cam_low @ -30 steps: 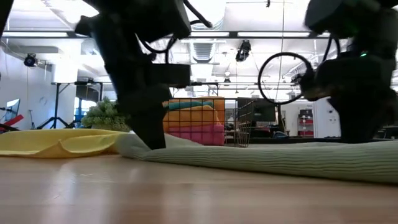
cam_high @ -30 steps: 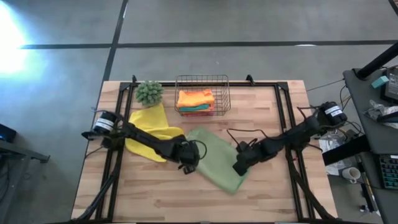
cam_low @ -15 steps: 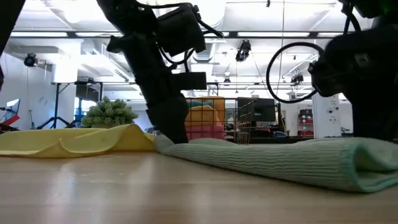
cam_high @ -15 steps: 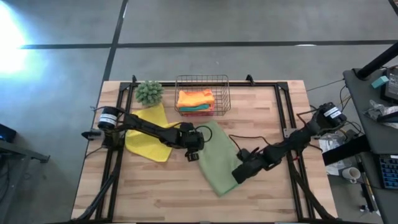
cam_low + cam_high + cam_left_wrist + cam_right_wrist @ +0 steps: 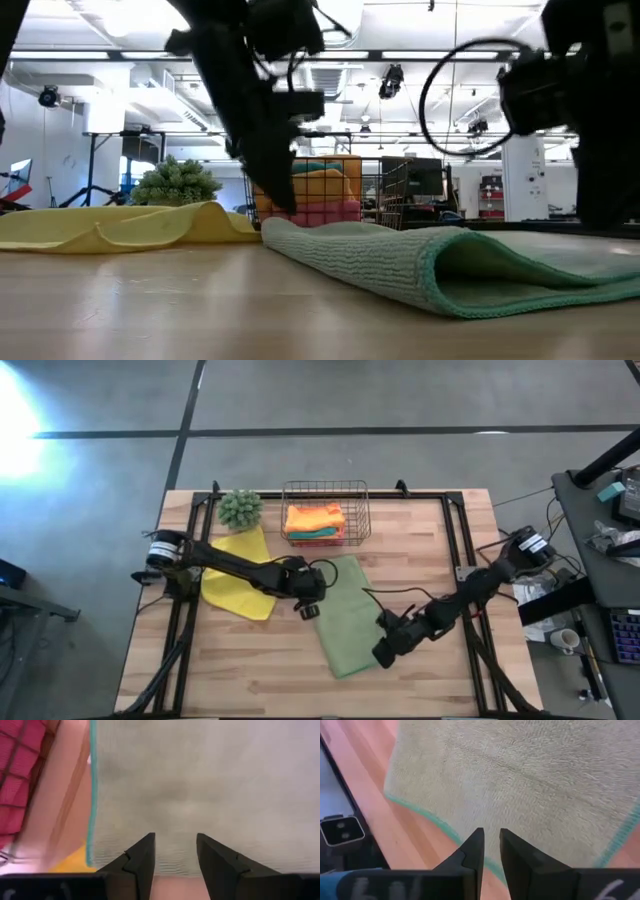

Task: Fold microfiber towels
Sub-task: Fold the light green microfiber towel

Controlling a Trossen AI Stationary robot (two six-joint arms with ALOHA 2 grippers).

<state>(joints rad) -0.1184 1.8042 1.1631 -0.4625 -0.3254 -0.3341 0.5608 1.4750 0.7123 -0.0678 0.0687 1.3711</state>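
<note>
Sage green towel [image 5: 345,618] has swung round over the last second: it lay slanted across the table [image 5: 250,680] middle, now it runs nearly straight front to back, narrower, doubled over. Low view shows the fold clearly, top layer lying over the bottom one with a rounded loop at the near end [image 5: 450,275].

Left gripper [image 5: 309,607] has moved toward the basket side and sits at the towel's left edge, fingers parted with towel under them; nothing visibly pinched. Right gripper [image 5: 385,652] has slid toward the front edge, at the towel's right side; fingers a narrow gap apart over a teal-hemmed corner, grip on cloth can't be told.

Yellow towel [image 5: 240,570] lies flat under the left arm, unfolded. Orange towel [image 5: 314,517] tops the stack in the wire basket [image 5: 325,488].

Judgement: first half-fold of the sage towel looks done; a second fold likely next, yellow still to do.
</note>
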